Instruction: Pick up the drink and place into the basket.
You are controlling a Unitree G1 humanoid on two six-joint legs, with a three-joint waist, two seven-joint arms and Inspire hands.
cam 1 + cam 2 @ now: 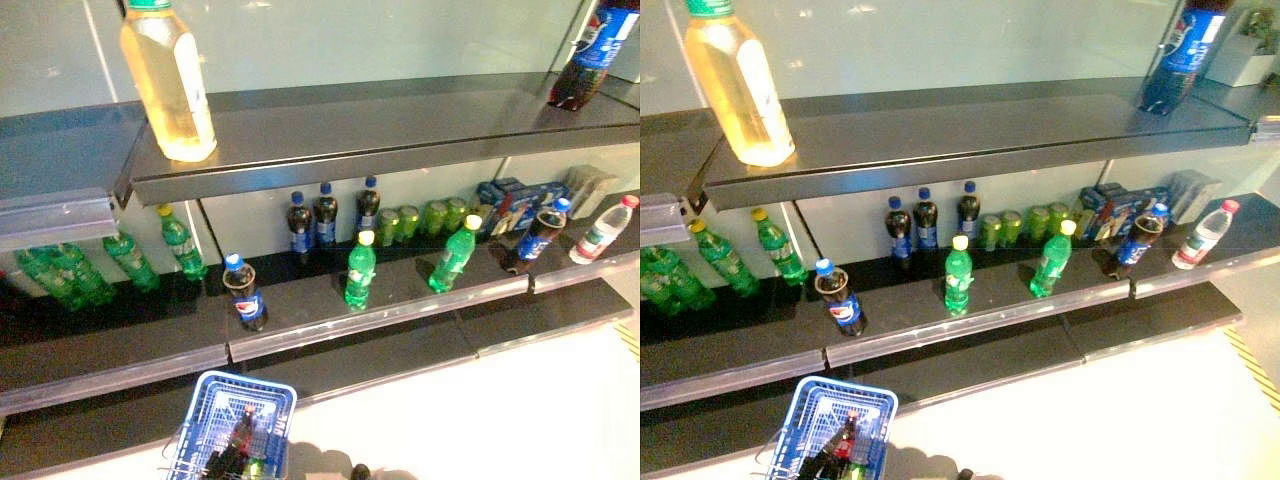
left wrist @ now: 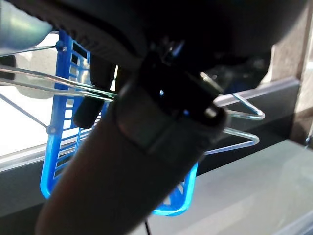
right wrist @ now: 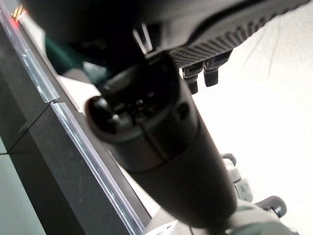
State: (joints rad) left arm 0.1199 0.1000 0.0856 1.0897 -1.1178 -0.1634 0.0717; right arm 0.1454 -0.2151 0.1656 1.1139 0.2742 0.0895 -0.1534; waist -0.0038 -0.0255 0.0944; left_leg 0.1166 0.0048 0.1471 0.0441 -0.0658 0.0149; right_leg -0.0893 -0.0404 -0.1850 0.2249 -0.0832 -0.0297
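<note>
A blue wire-handled basket (image 1: 235, 420) hangs in front of the lowest shelf, with a cola bottle (image 1: 845, 445) and other bottles lying inside. My left hand (image 2: 195, 29) is curled over the basket's wire handles (image 2: 234, 115). On the middle shelf stand a blue-capped cola bottle (image 1: 244, 292), two green bottles with yellow caps (image 1: 360, 270) (image 1: 455, 255) and three colas (image 1: 325, 215) at the back. My right hand (image 3: 146, 29) hangs low beside the shelf edge, thumb free and fingers (image 3: 205, 73) relaxed, holding nothing.
The top shelf (image 1: 400, 135) carries a large yellow drink (image 1: 170, 85) and a large cola (image 1: 590, 55). Green cans (image 1: 400, 222), blue boxes (image 1: 520, 200), a tilted cola (image 1: 540, 232) and a red-capped water bottle (image 1: 603, 232) sit right. Several green bottles (image 1: 130, 260) stand left.
</note>
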